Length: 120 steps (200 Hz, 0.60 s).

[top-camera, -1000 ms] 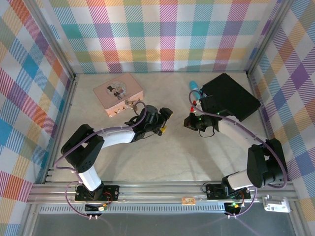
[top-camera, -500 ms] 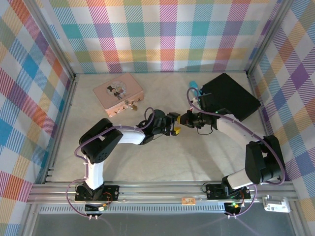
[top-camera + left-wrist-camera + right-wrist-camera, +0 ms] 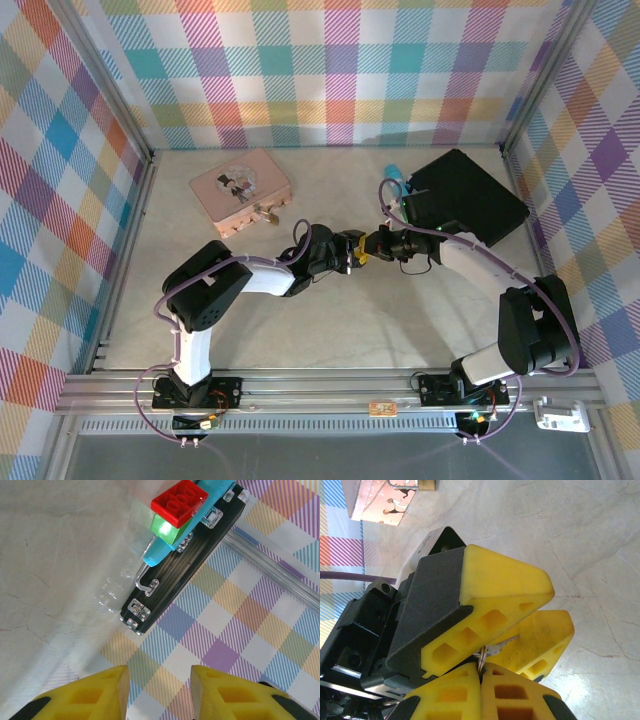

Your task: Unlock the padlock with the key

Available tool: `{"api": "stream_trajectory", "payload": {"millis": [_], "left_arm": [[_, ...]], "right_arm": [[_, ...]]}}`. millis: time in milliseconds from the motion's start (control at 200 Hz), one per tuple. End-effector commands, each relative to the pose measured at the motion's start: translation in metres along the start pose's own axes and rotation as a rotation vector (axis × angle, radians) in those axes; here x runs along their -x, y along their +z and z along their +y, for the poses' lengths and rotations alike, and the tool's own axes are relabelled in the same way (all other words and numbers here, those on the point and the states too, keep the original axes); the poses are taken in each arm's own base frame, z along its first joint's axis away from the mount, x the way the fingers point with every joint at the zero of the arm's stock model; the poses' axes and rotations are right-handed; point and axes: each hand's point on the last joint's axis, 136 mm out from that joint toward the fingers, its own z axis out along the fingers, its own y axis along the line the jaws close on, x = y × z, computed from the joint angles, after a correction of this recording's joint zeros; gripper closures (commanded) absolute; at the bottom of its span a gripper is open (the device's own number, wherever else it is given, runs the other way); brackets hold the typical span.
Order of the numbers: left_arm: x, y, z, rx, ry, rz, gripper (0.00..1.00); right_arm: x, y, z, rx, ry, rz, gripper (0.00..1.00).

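Barely anything's been done yet: the key (image 3: 492, 649) is pinched in the closed right gripper (image 3: 481, 680), held between the left gripper's (image 3: 159, 685) spread fingers, while the padlock (image 3: 268, 213) is sat untouched by the pink tin (image 3: 235, 185), well apart, so unlocking's all left.

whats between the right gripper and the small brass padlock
The left gripper sits right between them, in the right wrist view; the small brass padlock lies beyond it.
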Motion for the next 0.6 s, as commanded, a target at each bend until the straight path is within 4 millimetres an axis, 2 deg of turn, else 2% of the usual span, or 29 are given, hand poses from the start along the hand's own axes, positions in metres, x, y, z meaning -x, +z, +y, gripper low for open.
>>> {"api": "stream_trajectory", "payload": {"millis": [0,90,415,515,595], "left_arm": [[0.0004,0.0005,0.0179,0.015,-0.056,0.011,0.64],[0.0022,0.0009,0.0209,0.016,-0.065,0.010,0.65],[0.0057,0.0029,0.0212,-0.015,-0.081,0.012,0.93],[0.0095,0.0002,0.0220,-0.018,-0.084,-0.004,0.93],[0.0096,-0.0002,0.0227,-0.020,-0.090,-0.003,0.82]], "right_arm": [[0.0030,-0.0049,0.0139,0.046,-0.058,-0.021,1.00],[0.0017,-0.0066,0.0155,0.051,-0.059,-0.021,1.00],[-0.0047,-0.0078,0.0134,0.049,-0.048,-0.007,1.00],[-0.0053,-0.0078,0.0145,0.054,-0.048,-0.004,1.00],[-0.0057,-0.0080,0.0140,0.054,-0.047,-0.003,1.00]]}}
